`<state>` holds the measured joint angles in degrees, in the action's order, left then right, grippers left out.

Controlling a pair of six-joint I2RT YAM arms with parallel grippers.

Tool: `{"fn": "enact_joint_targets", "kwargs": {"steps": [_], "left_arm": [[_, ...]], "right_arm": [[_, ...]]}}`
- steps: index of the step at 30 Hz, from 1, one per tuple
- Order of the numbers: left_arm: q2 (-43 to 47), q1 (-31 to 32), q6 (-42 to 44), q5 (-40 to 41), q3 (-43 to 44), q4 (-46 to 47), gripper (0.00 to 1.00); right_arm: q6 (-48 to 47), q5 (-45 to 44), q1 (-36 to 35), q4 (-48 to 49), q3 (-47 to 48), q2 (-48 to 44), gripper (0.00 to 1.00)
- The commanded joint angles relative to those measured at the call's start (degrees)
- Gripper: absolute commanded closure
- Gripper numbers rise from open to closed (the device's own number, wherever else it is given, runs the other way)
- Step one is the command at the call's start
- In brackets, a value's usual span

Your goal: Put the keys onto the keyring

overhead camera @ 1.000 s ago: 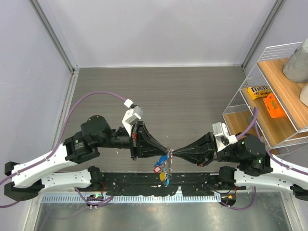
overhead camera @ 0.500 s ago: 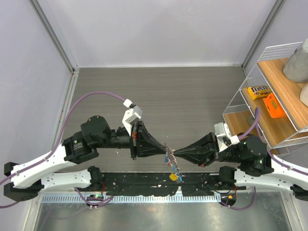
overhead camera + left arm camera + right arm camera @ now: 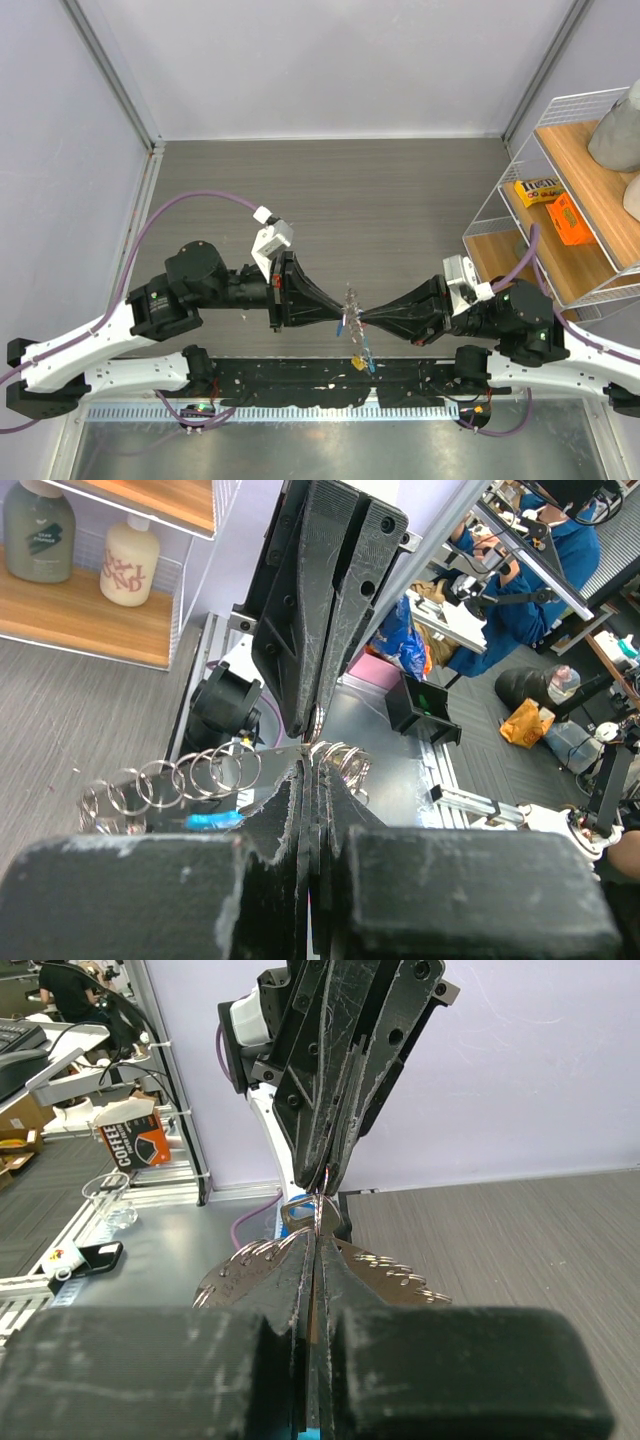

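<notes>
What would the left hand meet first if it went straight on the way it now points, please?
The right hand, almost at once: the left hand points at it tip to tip, with only the keyring between them.

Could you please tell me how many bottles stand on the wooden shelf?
2, both in the left wrist view: a dark green bottle at the top-left corner, a cream bottle just right of it. Others may be cut off.
</notes>
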<state>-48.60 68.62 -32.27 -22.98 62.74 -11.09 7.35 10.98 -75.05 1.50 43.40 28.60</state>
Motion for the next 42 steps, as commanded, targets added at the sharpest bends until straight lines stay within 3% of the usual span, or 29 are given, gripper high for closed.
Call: {"fn": "enact_joint_targets", "kwargs": {"steps": [1, 42], "left_arm": [[0.87, 0.11, 1.16, -0.49, 2.21, 0.63, 1.0], [0.79, 0.2, 0.98, -0.49, 1.59, 1.69, 1.0]], "right_arm": [[-1.03, -1.14, -0.28, 3.34, 2.66, -1.26, 0.94], [-0.24, -1.23, -1.33, 6.41, 3.27, 0.49, 0.94]]}}
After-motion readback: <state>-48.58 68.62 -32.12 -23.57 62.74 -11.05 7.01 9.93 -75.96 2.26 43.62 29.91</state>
